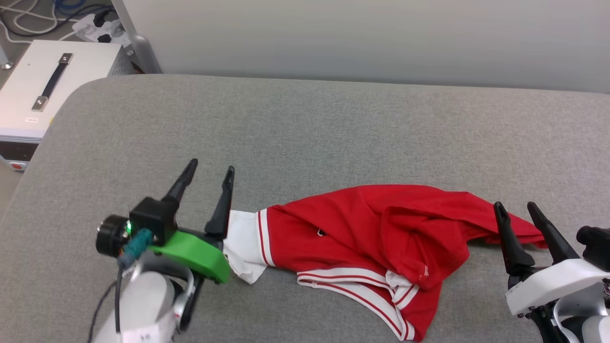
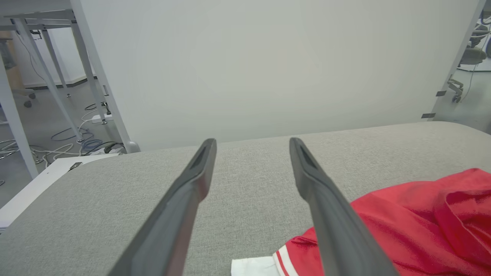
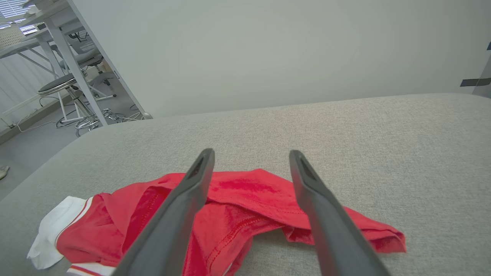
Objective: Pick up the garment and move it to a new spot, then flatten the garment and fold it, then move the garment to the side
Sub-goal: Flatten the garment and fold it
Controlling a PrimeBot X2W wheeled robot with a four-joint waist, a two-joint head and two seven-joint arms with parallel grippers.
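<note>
Both arms' fingers point(image 1: 224, 200) released; garment point(image 1: 362, 224) crumpled on grey table point(image 1: 333, 128), white wall point(image 1: 357, 38) bhd.

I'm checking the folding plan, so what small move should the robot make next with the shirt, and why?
Probably lower the right gripper and close on the red edge beneath it. The shirt lies bunched on the table, both grippers stand open and empty, and the left gripper is beside the white sleeve; spreading needs both ends held.

Grey fabric-covered table point(image 1: 333, 124), white box point(image 1: 86, 62) with black handle point(image 1: 52, 82), cables point(image 1: 28, 21), pale wall panel point(image 1: 362, 38)
</note>
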